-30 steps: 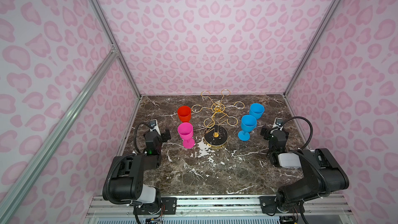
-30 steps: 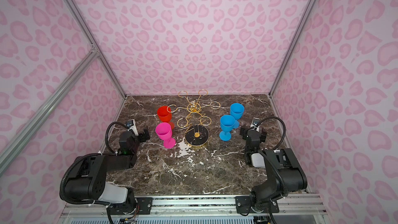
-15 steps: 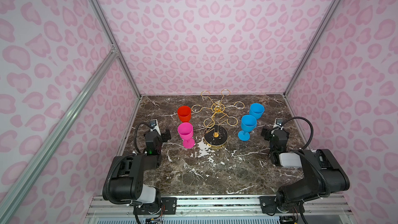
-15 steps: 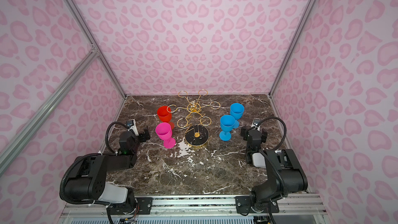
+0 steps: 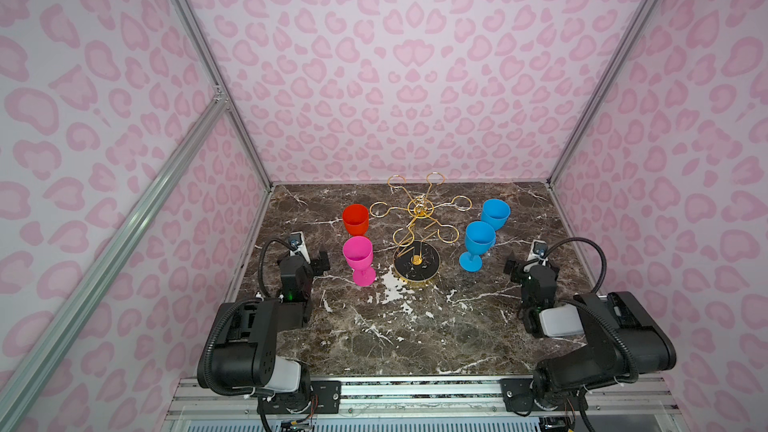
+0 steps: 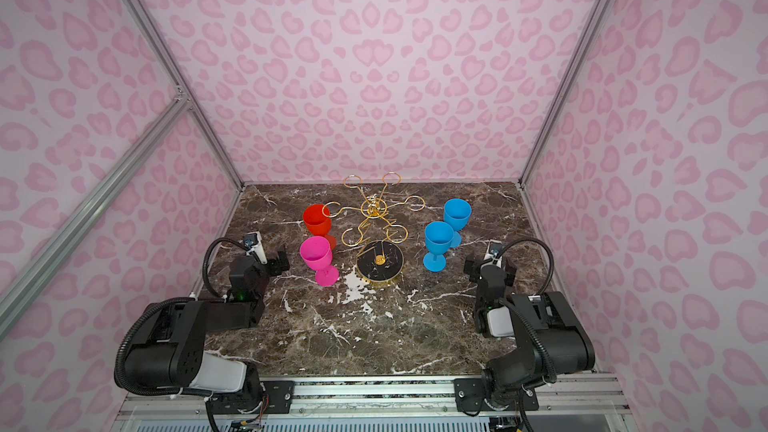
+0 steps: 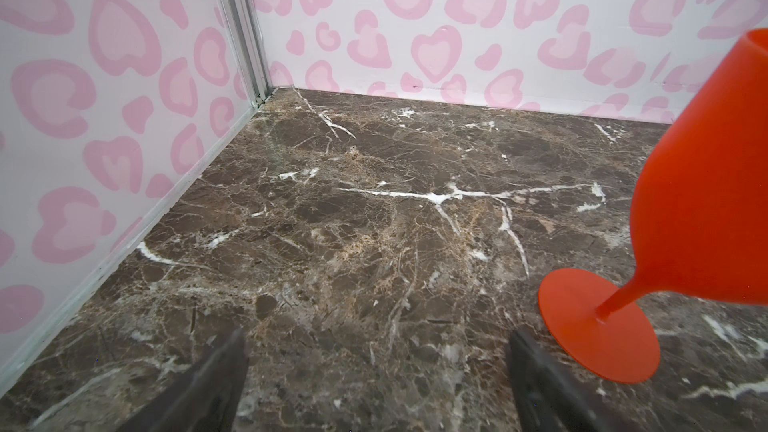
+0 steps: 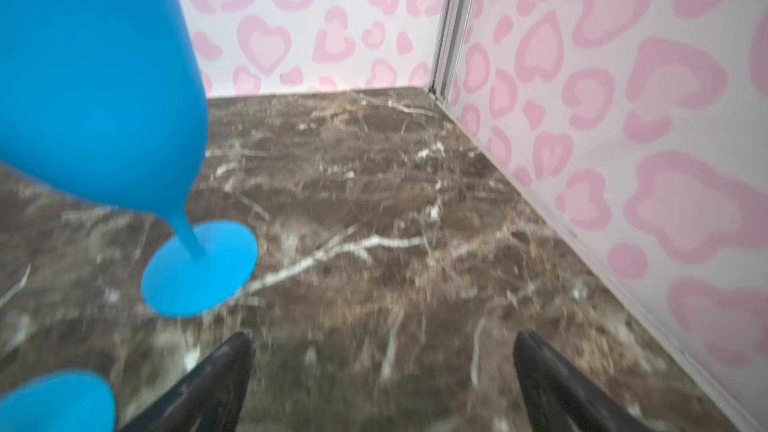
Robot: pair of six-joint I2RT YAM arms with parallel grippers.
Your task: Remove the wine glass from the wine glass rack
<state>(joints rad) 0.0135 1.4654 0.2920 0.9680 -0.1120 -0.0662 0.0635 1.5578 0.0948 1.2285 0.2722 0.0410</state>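
Both top views show veined brown marble tabletop (image 5: 395,326) (pink heart-print walls (image 5: 415,76)), both arms' jaws gaping, empty.

Both top views: mounted high over front edge, tilted steeply down toward back wall (image 5: 395,76); whole marble table (image 5: 374,338) in frame, near-identical pictures.
Left wrist view: low, close over tabletop, faces far left corner; red glass (image 7: 698,184) at edge.
Right wrist view: low, close, blurred, faces far right corner; blue glass (image 8: 95,89) near lens.
Both glasses shared with top views.
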